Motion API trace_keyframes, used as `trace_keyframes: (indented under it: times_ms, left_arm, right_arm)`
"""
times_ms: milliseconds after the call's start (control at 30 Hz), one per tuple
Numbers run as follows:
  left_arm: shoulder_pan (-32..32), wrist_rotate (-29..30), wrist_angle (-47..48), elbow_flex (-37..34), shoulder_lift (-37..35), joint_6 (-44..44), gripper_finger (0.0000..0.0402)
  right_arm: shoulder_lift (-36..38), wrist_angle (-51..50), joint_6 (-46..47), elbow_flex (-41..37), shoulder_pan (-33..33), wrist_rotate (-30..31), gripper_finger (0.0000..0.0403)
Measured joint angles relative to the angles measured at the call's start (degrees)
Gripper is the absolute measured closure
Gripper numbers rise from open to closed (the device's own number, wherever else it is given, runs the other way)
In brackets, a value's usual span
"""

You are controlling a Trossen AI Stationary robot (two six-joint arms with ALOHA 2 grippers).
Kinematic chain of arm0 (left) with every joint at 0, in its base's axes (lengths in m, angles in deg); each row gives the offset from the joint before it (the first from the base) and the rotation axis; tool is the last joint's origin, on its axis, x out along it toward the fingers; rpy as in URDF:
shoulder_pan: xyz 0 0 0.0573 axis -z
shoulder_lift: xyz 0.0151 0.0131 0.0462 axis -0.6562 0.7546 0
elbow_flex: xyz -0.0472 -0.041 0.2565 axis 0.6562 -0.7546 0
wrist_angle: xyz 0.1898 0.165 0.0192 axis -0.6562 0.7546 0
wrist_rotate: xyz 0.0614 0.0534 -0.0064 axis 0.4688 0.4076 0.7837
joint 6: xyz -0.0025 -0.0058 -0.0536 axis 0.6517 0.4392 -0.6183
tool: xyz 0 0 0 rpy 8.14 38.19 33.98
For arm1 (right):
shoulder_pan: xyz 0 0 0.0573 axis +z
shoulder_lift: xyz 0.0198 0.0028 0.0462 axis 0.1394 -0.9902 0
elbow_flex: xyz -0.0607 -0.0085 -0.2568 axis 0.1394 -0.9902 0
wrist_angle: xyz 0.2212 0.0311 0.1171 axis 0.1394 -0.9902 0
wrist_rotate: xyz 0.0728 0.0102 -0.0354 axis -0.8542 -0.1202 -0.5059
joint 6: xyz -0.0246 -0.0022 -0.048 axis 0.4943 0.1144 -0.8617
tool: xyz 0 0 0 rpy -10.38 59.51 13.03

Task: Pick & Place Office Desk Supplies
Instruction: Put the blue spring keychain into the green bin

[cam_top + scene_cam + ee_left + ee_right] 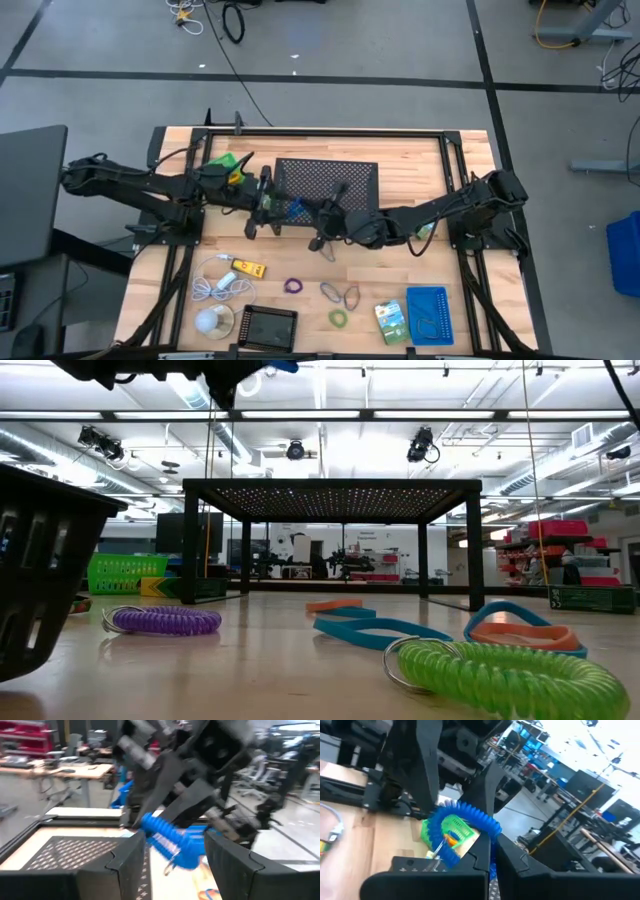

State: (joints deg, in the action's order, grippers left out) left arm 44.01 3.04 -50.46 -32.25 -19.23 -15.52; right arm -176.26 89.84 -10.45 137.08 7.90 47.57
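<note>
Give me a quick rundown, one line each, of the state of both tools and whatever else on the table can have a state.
Right tool: shut on the blue loop, lifted above the table.
Left tool: open, its fingers on either side of the blue loop.
Mesh tray: upright, looks empty.
Blue tray: flat on the table, holding a thin loop.
Purple loop: lying loose.
Green loop: lying loose.

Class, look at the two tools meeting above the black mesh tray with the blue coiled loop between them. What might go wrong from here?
1. The right tool pinches only the edge of the blue coiled plastic loop; it may slip and drop.
2. The left tool stands open around the loop; closing too early could stretch it between both arms.
3. The tools crowd together by the black mesh tray and may collide.
</note>
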Motion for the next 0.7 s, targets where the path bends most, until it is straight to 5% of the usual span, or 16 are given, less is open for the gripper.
trace_keyframes:
  times_ms: [467,700]
  left_arm:
    - [-0.04,5.55,-3.52,-0.02,1.06,-2.31,0.0189]
    - [-0.04,5.97,-2.48,-0.02,1.06,-2.99,0.0226]
  right_arm:
    - [-0.01,1.64,-2.12,0.00,0.01,1.62,0.0393]
    - [-0.01,4.06,-4.09,0.00,0.01,1.80,0.0393]
